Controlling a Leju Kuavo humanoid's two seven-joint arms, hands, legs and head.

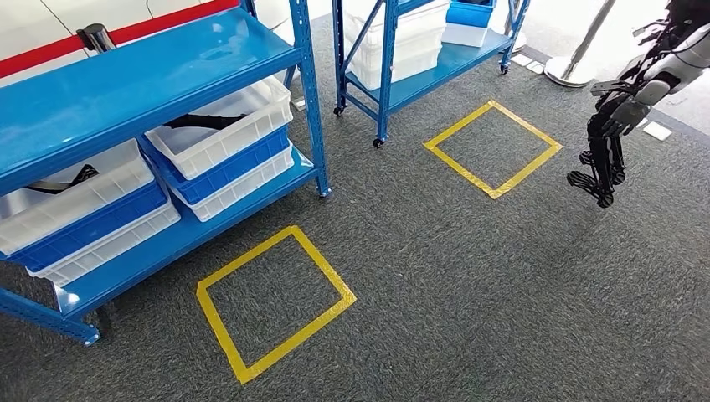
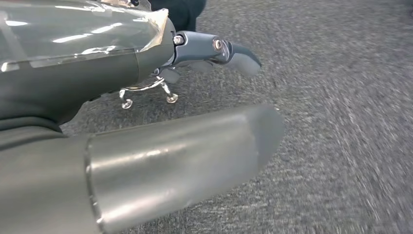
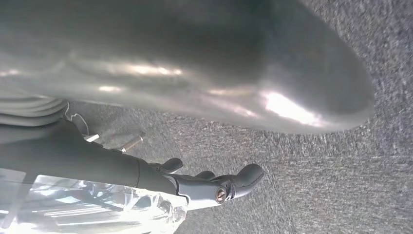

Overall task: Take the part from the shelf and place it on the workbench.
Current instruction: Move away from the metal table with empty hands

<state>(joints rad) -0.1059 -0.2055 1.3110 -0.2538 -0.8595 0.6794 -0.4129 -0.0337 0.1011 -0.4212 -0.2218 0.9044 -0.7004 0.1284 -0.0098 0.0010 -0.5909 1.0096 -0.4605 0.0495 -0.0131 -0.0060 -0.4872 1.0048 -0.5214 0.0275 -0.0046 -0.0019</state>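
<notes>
Part: black part lies in the white bin on the blue shelf, at 10 o'clock.
Right hand: out of the head view, fingers spread, holding nothing.
Left hand: fingers extended, holding nothing.
Floor: yellow tape square on grey carpet at 6 o'clock.

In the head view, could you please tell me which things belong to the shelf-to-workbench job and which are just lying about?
Belong to the job:
- blue shelf
- black part in the white bin
- second black part in the left bin

Just lying about:
- near yellow floor square
- far yellow square
- second rack
- stanchion base
</notes>
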